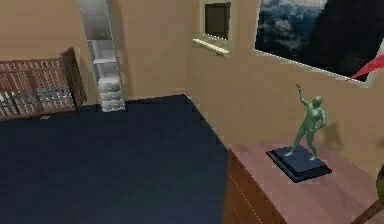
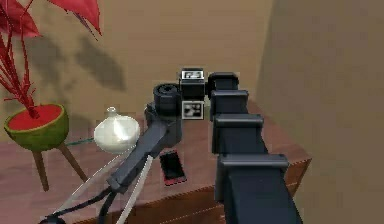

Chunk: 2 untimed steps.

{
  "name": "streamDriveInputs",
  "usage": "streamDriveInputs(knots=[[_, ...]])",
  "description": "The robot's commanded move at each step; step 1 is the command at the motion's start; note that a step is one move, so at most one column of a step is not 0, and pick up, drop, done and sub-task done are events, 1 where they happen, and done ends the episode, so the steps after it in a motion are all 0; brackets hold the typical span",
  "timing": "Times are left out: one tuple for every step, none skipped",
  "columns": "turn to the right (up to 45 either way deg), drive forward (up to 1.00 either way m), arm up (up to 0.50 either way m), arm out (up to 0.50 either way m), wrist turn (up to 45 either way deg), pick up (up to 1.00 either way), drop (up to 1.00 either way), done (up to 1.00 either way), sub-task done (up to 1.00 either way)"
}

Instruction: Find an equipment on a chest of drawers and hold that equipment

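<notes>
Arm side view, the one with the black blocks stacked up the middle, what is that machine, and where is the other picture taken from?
It is a wheeled robot with one extending arm. The arm side view comes from a camera on its body looking sideways: the black blocks are the arm, ending in the gripper beside white marker squares. On the wooden top are a white round vase, a red phone, a long grey handle, perhaps a racket, and a red-leaved plant in a green pot. Whether the gripper holds anything cannot be told. The forward view looks ahead: a green statue on a chest of drawers, a crib, dark blue floor.
</notes>
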Motion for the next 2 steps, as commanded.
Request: streamDriveInputs(knots=[[0.0,0.0,0.0,0.0,45.0,0.0,0.0,0.0,0.0],[0.0,0.0,0.0,0.0,45.0,0.0,0.0,0.0,0.0]])
